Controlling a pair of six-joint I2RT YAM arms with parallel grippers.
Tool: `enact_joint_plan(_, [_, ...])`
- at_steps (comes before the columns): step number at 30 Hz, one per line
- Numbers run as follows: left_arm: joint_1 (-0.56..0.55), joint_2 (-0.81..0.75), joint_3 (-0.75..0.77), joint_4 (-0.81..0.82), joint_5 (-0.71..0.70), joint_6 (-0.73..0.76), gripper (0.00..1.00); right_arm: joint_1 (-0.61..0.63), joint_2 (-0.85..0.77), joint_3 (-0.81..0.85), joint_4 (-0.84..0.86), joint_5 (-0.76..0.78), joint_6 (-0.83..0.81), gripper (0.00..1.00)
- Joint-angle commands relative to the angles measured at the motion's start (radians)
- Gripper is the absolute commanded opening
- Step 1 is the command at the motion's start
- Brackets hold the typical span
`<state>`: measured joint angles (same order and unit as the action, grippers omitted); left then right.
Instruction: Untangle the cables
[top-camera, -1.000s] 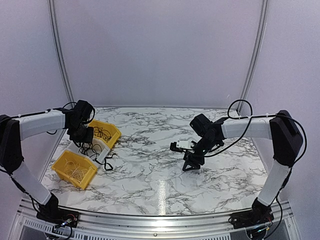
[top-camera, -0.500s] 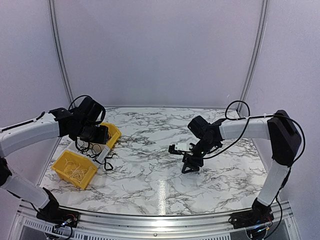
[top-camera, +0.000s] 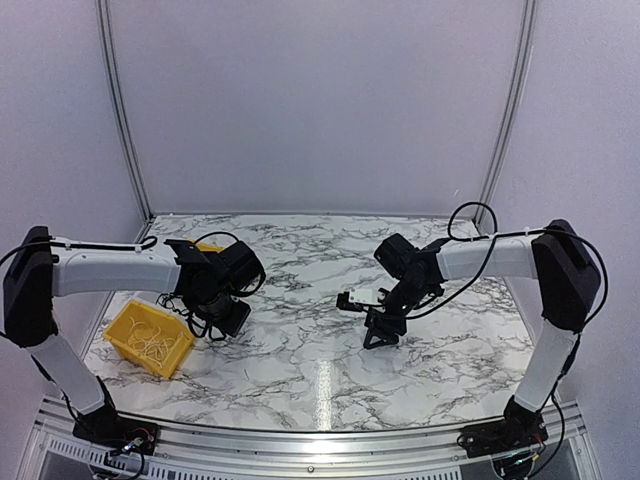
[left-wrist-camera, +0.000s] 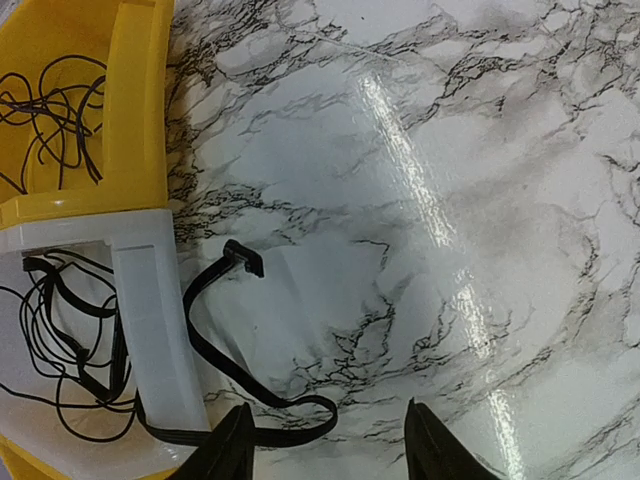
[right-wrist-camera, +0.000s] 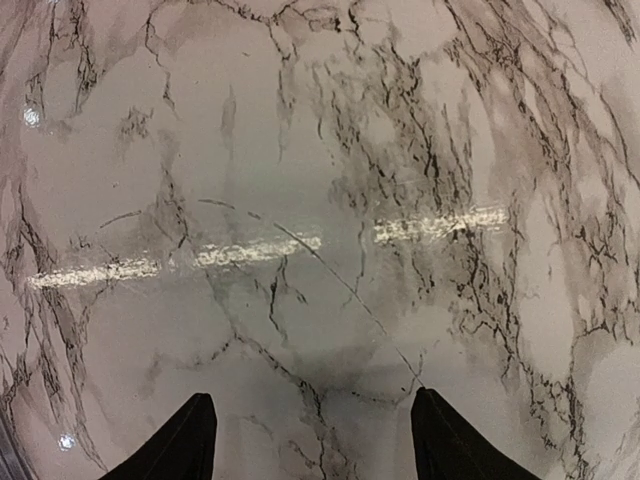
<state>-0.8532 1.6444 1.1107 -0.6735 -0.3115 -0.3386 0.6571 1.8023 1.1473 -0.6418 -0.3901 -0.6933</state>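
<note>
the left pincer (left-wrist-camera: 330, 447) stands wide, its two dark fingertips apart with only marble and a loop of black lead beneath them, so it holds nothing. it hangs low over the worktop (left-wrist-camera: 470, 200), just beside the white bin (left-wrist-camera: 150, 320), which i read as a reach for what spills out of that bin. a flat black lead (left-wrist-camera: 243, 260) hangs over the bin's wall and loops on the worktop right by the left fingertip, its plug end lying a little farther out. inside the white bin lie the cables (left-wrist-camera: 60, 340), thin black wires in loose crossing loops. more thin black wires lie in the yellow bin (left-wrist-camera: 140, 110) that butts against the white one.

the right pincer (right-wrist-camera: 315, 440) is wide too and empty, low over bare marble near the middle of the worktop, well apart from the bins. that open stretch looks like the place to take an end or lay out a freed wire, though this is only my guess.

much is hidden. from above, the left arm covers the white bin and most of the yellow one behind it. the nearer yellow bin (top-camera: 150, 335) shows pale thin strands too small to make out. the left wrist view cuts the white bin off at its edges, so i cannot tell how tightly the wires are knotted. the bin wall also hides whether the flat lead threads through them. a hairline dark streak under the right pincer may be a wire or a vein in the marble.
</note>
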Motion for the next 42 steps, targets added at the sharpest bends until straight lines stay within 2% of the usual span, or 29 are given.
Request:
enact_joint_plan(1, [-0.012, 0.024, 0.042, -0.113, -0.11, 0.055, 0.53, 0.009, 0.013, 0.009, -0.013, 0.007, -0.019, 0.67])
enact_joint_plan(15, [-0.025, 0.15, 0.09, -0.181, -0.134, 0.185, 0.52, 0.012, 0.026, 0.014, -0.026, 0.003, -0.019, 0.67])
enact_joint_plan(17, [-0.025, 0.168, 0.096, -0.194, -0.142, 0.184, 0.49, 0.014, 0.029, 0.014, -0.029, 0.003, -0.02, 0.67])
enact_joint_plan(21, [-0.025, 0.181, 0.107, -0.211, -0.133, 0.179, 0.35, 0.013, 0.03, 0.015, -0.031, 0.003, -0.019, 0.67])
enact_joint_plan(28, [-0.021, 0.111, 0.122, -0.226, -0.133, 0.189, 0.06, 0.016, 0.036, 0.017, -0.035, 0.008, -0.019, 0.67])
enact_joint_plan(34, [0.002, 0.041, 0.148, -0.267, -0.195, 0.194, 0.04, 0.017, 0.037, 0.019, -0.037, 0.01, -0.017, 0.66])
enact_joint_plan(42, [0.126, -0.111, 0.215, -0.335, -0.302, 0.213, 0.04, 0.02, 0.039, 0.018, -0.038, 0.011, -0.02, 0.66])
